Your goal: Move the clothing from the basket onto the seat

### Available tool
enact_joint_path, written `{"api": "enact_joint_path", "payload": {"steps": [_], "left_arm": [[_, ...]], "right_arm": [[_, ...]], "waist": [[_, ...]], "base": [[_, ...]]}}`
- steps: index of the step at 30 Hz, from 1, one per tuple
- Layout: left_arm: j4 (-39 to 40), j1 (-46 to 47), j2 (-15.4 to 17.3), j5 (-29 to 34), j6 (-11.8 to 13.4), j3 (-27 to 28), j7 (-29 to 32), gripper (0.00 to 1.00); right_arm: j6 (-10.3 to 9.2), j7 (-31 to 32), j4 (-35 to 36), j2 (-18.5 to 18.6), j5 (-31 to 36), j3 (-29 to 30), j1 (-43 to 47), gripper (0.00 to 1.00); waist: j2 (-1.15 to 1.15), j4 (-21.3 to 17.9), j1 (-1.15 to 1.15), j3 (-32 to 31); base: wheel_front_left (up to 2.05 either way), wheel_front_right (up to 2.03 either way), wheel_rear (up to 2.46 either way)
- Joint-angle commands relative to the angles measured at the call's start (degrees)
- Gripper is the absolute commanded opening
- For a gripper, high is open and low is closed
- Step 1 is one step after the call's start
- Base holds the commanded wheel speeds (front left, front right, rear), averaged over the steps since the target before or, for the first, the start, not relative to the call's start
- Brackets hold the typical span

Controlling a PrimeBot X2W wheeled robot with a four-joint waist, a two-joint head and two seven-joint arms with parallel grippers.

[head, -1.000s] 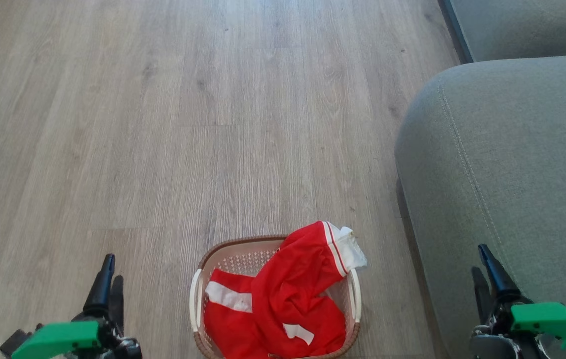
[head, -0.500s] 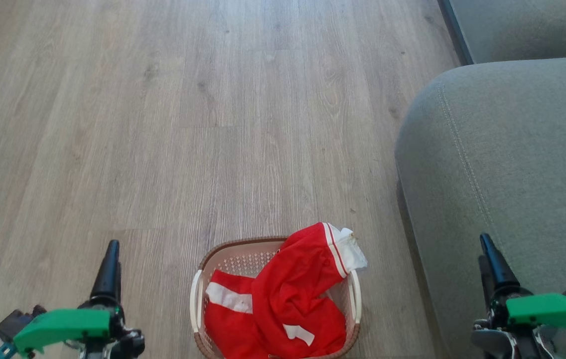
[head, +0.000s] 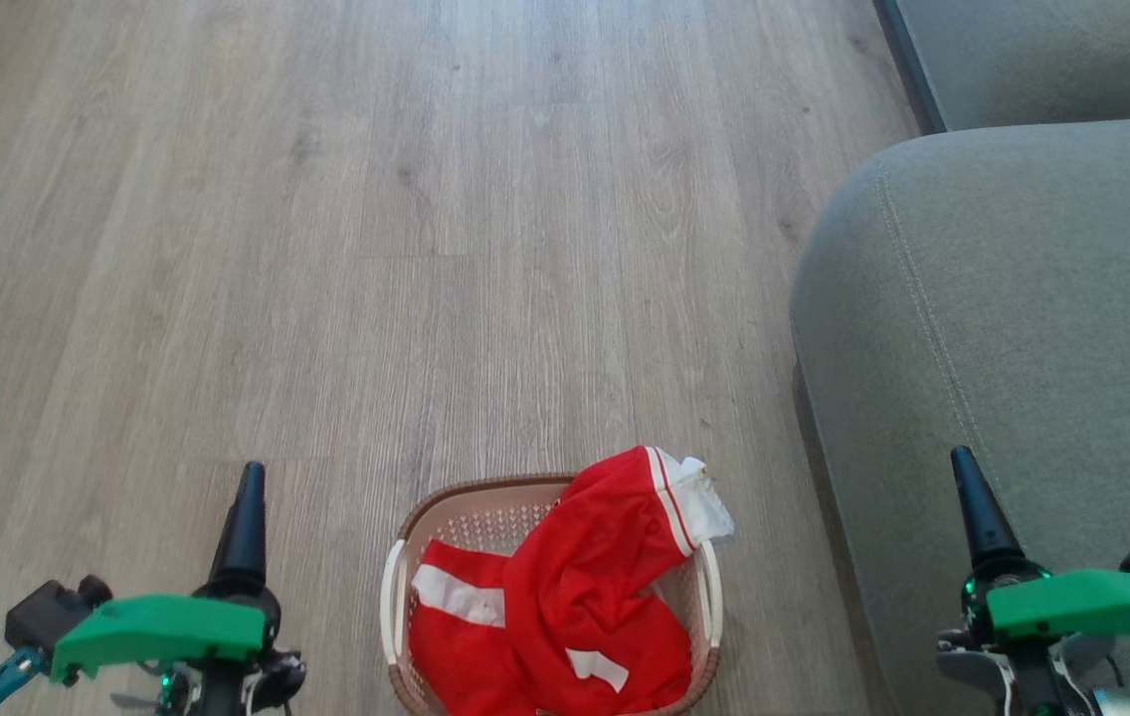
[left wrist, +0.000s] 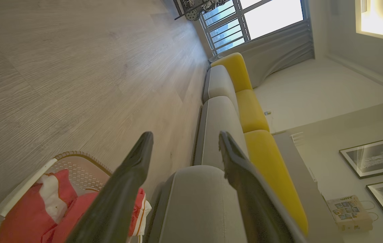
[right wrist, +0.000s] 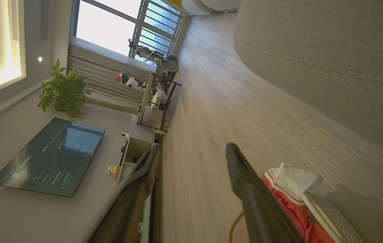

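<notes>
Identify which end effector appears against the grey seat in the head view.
The right end effector, which overlaps the seat; the left end effector appears against wooden floor, left of the basket.

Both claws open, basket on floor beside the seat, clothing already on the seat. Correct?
No. The clothing is in the basket, not on the seat; the head view shows it. The rest stands.

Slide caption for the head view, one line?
Red clothing heaped in the basket on the floor; left gripper and right gripper hover either side, grey seat at right.
</notes>
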State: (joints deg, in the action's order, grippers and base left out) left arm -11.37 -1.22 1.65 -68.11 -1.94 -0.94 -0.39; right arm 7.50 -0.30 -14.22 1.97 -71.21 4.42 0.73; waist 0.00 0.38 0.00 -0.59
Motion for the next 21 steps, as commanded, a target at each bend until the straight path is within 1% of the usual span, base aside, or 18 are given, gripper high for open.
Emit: {"api": "enact_joint_path", "payload": {"steps": [1, 10, 21], "left_arm": [[2.6, 1.4, 0.7, 2.8, 0.4, 0.1, -0.9, 1.00], [3.8, 0.6, 0.8, 13.0, 1.4, -2.0, -2.4, 1.00], [4.7, -0.4, 0.9, 22.3, 2.9, -3.6, -4.3, 1.00]], "right_arm": [[0.00, -0.8, 2.7, 0.3, 2.3, -0.9, -1.1, 1.00], [0.00, -2.3, 4.2, 0.4, 10.9, -2.0, -0.7, 1.00], [0.00, -4.2, 4.6, 0.5, 19.4, -3.4, -0.1, 1.00]], "waist": [[0.00, 0.0, 0.00, 0.0], [0.00, 0.0, 0.00, -0.3], [0.00, 0.1, 0.00, -0.4]], "base": [[0.00, 0.00, 0.00], [0.00, 0.00, 0.00], [0.00, 0.00, 0.00]]}}
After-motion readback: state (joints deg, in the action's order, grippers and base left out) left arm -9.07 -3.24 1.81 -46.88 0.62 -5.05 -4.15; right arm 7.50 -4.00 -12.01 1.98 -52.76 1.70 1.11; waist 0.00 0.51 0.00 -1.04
